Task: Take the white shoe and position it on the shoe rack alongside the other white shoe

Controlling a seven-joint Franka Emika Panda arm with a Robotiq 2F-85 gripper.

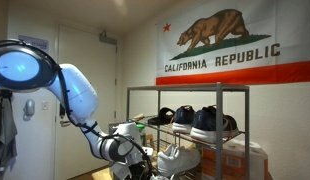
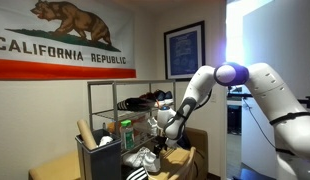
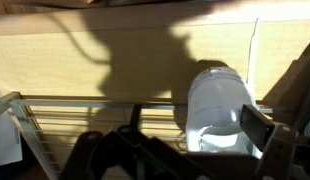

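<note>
The white shoe point(image 3: 217, 104) is seen at four o'clock in the wrist view, just beside a dark finger point(image 3: 263, 130); the arm point(image 2: 230, 75) is arched, its forearm sloped down toward eight o'clock; the gripper point(image 2: 158, 138) is held at the shoe rack point(image 2: 95, 100); it is not clamped; bare rails are left toward nine o'clock.

The shoe rack point(image 1: 190, 88) is an open, upright frame of thin grey metal posts and rails; the white shoe point(image 1: 181, 158), an all-white low-top sneaker, lies sole down on the rack's lower tier; whether the other white shoe lies beside it cannot be told.
</note>
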